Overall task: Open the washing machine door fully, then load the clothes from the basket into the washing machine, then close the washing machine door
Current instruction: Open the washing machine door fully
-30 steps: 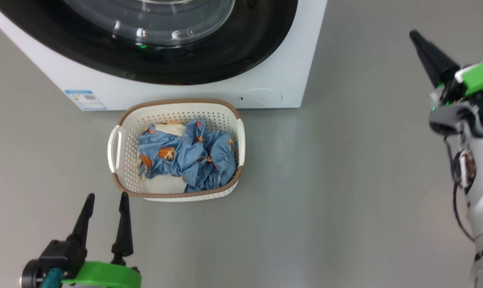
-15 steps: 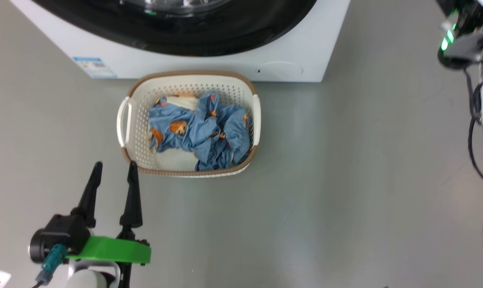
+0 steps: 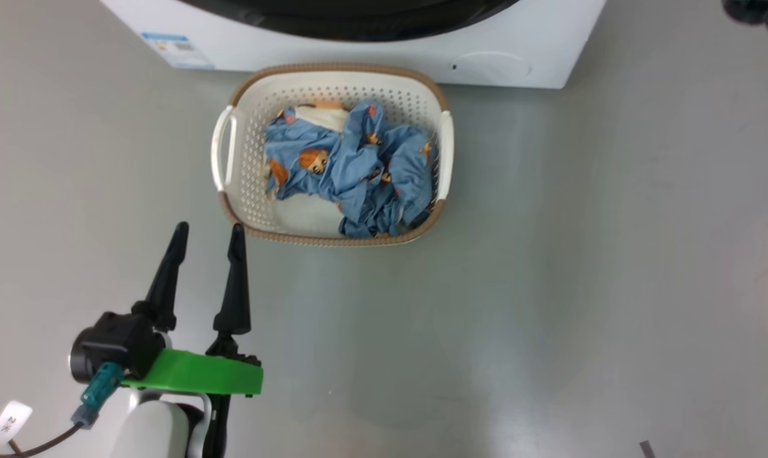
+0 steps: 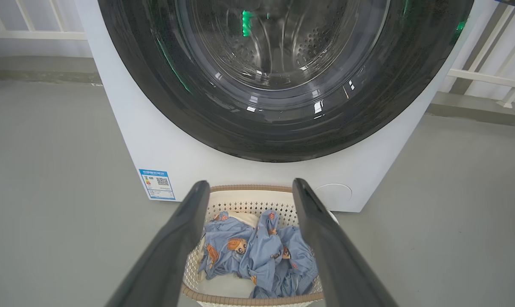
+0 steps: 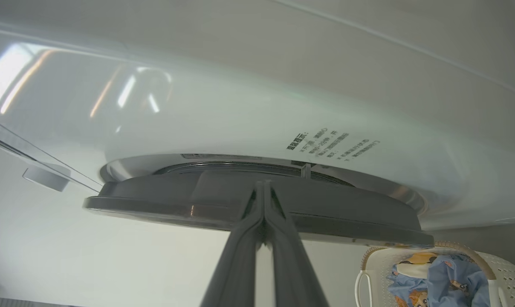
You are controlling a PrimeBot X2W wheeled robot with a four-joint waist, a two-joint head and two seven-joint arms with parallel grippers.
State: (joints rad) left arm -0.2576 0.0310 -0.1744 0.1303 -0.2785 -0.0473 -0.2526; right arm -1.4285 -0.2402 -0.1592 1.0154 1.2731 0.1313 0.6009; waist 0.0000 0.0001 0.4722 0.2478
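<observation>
A big white front-loading washing machine (image 4: 155, 140) is seen standing on a grey floor (image 3: 549, 286). Its large round door, a wide glossy black ring around bulging clear glass (image 4: 283, 128), stands slightly away from the machine's front and is ajar. Just in front of the machine's base a small cream-white perforated plastic basket with a brown woven-look rim (image 3: 250, 165) is set on the floor. The clothes, light blue fabric printed with orange-brown bears over a cream-white piece (image 3: 352, 172), are heaped inside it. The left gripper (image 3: 208, 227) is held above the floor near one near corner of the basket, its two long dark fingers spread wide with nothing between them. The right gripper (image 5: 264, 184) is pressed fully together around nothing, and its tips lie at the dark outer edge of the door. Whether that edge is actually touched cannot be made out in the right wrist view. The door is judged to be rigid and fairly heavy, and its polished ring looks slippery, so a flat squeeze on the face would likely slide. It is better hooked behind the rim on the side away from the hinge and drawn round its arc. The clothes are judged soft, limp and light, best pinched at the raised bunch in the middle of the heap. The basket looks light and may be dragged along if fabric snags on its holes.
</observation>
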